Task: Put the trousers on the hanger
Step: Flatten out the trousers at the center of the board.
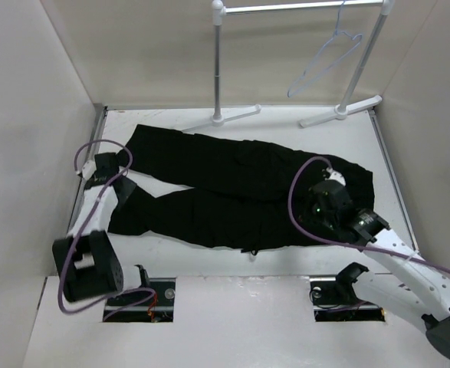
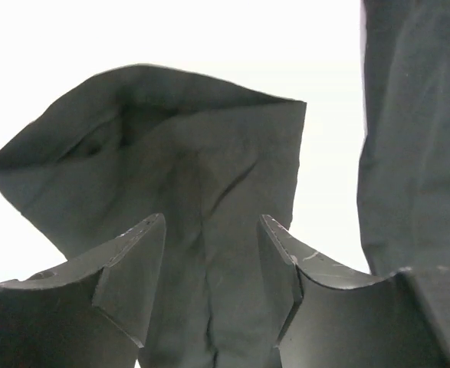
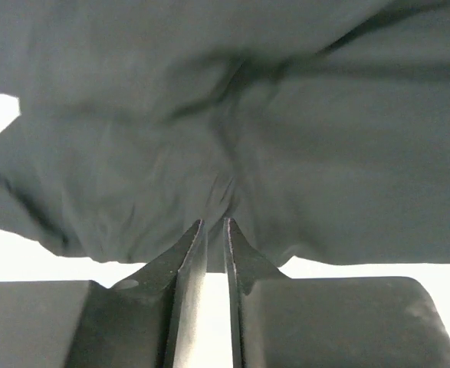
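Observation:
The black trousers (image 1: 232,188) lie spread across the table from left to right. My left gripper (image 1: 116,184) is at their left end. In the left wrist view it (image 2: 211,222) is open, its fingers standing either side of a strip of the black fabric (image 2: 209,169) near a leg hem. My right gripper (image 1: 328,188) is at the right end of the trousers. In the right wrist view it (image 3: 211,222) is nearly closed, its tips empty above the fabric (image 3: 225,138). The thin pale hanger (image 1: 322,65) hangs from the rack's bar, far from both grippers.
The white tube garment rack (image 1: 218,61) stands at the back of the table, its feet (image 1: 339,113) just behind the trousers. White walls close in the left, right and back sides. Purple cables (image 1: 297,207) loop over both arms.

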`<state>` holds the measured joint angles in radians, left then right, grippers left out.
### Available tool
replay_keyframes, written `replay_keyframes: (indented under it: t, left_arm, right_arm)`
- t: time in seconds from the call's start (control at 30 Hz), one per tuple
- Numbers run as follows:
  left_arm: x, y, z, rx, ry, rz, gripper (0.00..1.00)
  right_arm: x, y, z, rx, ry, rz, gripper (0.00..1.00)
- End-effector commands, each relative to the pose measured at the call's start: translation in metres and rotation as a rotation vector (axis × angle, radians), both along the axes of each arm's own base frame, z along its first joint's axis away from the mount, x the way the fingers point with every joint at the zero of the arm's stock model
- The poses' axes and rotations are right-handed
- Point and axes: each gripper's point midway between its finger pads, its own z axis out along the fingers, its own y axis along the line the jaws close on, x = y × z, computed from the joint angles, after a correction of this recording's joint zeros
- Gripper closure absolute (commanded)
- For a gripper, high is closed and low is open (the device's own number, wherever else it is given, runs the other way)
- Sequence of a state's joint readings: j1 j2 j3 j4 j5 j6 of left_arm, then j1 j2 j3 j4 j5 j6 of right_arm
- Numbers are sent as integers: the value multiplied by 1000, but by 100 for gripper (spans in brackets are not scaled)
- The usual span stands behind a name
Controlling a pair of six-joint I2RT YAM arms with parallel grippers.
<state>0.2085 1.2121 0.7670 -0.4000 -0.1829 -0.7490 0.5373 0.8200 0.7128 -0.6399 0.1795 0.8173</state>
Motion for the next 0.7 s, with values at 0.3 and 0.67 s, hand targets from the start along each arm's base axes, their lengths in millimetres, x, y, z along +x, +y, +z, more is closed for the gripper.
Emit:
replay_keyframes:
  t: [0.3, 0.67]
  left_arm:
    - [82, 7, -40, 99, 156, -114, 56]
    - [106, -3, 35, 154, -8, -124, 99]
  right_arm:
    - [-14, 40, 12, 42, -103, 196, 70]
    - [8, 20, 25, 40, -139, 106, 64]
